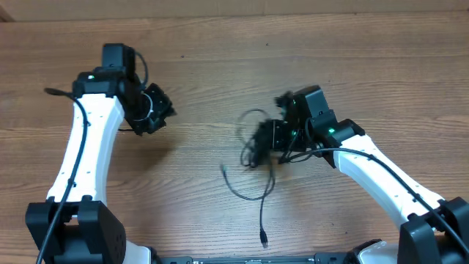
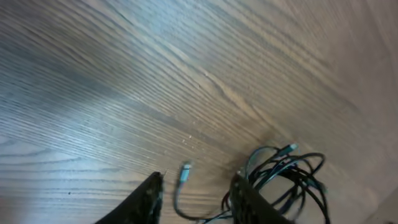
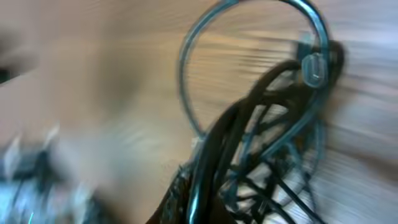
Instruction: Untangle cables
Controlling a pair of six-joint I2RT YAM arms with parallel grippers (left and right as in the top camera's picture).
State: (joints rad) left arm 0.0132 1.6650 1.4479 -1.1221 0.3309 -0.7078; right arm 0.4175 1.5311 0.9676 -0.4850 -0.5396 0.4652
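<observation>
**A:** Where are the thin black cables with the little silvery plugs?

**B:** They hang in a messy bunch over the brown wooden table, just right of the middle of the overhead picture. One loose end runs down toward the bottom edge.

**A:** What is your right gripper doing?

**B:** Its fingers are pressed together, pinching the bunch.

**A:** And your left gripper?

**B:** It is at the upper left, well apart from the bunch. Its fingers are spread and hold nothing.

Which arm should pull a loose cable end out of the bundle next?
Probably left: the left gripper stands open and empty; the right gripper is shut on the cable bundle, anchoring it.
</observation>
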